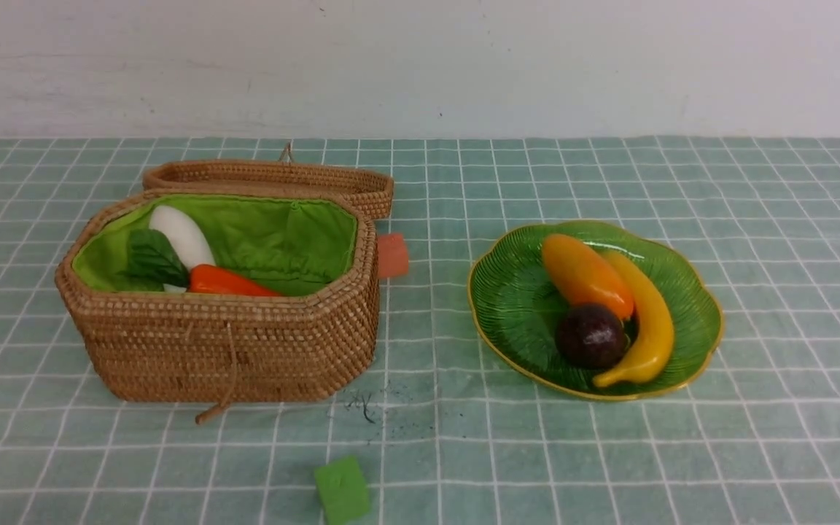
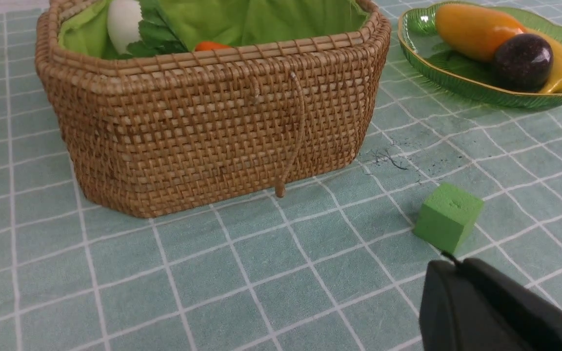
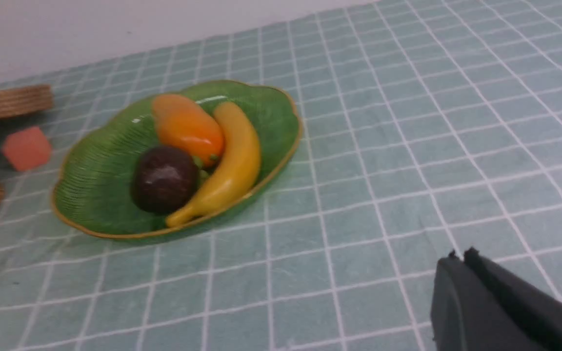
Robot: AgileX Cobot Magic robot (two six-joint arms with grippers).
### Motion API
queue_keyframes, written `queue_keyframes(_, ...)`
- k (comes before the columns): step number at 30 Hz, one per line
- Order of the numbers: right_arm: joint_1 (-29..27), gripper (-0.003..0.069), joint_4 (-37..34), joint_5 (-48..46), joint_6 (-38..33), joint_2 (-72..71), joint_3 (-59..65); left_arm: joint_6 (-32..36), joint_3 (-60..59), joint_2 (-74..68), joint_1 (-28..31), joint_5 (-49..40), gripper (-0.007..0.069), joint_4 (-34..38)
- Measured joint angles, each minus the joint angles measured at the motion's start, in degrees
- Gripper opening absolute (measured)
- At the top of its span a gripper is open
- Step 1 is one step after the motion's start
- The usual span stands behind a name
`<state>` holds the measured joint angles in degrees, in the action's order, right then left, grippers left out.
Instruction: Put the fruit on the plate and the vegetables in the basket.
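**Inspector:** Fruit check, from the grippers outward. Left gripper (image 2: 451,261) and right gripper (image 3: 459,256) both appear closed and empty, near side.

**Assistant:** Banana (image 1: 650,321), mangosteen (image 1: 590,335) and orange fruit (image 1: 585,275) lie touching on the plate (image 1: 507,306), right. Likely light, stiff, glossy and slippery: grasp mid-body.

**Inspector:** Radish (image 1: 181,235) and carrot (image 1: 227,281) lie in the basket (image 1: 230,343), left; eggplant unseen.

Basket (image 1: 230,343) left w/ radish (image 1: 181,235), carrot (image 1: 227,281) inside; plate (image 1: 515,306) right w/ banana (image 1: 650,321), mangosteen (image 1: 590,335).
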<state>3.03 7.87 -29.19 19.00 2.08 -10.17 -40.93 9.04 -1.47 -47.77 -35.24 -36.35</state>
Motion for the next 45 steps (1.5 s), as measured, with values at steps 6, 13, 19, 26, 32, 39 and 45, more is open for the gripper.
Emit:
queue_keyframes(6,-4.66,-0.0019,-4.56,4.48,-10.00,-2.70,9.05,0.00,0.00,0.00,0.00,-0.11,-0.0013,0.00)
queue_keyframes(13,-5.28,-0.0019,-8.24,6.58,-11.17,-2.70,11.01,0.00,0.00,0.00,0.00,-0.33,-0.0011,-0.25)
queue_keyframes(19,-5.28,-0.0017,-8.48,6.65,-11.17,-2.70,11.01,0.00,0.00,0.00,0.00,-0.39,-0.0006,-0.29)
queue_keyframes(26,-5.28,-0.0015,-8.53,6.70,-11.17,-2.70,11.01,0.00,0.00,0.04,0.00,-0.39,-0.0002,-0.38)
queue_keyframes(32,-5.28,-0.0013,-8.55,6.77,-11.17,-2.70,11.01,0.00,0.00,0.04,0.00,-0.39,0.0002,-0.38)
queue_keyframes(39,-5.28,-0.0008,-8.67,6.79,-11.25,-2.70,11.01,0.05,0.00,0.06,0.39,0.44,0.0008,-0.81)
queue_keyframes(45,-5.28,-0.0007,-8.67,6.83,-11.25,-2.70,11.01,3.09,0.00,0.06,12.33,12.14,-0.0012,2.69)
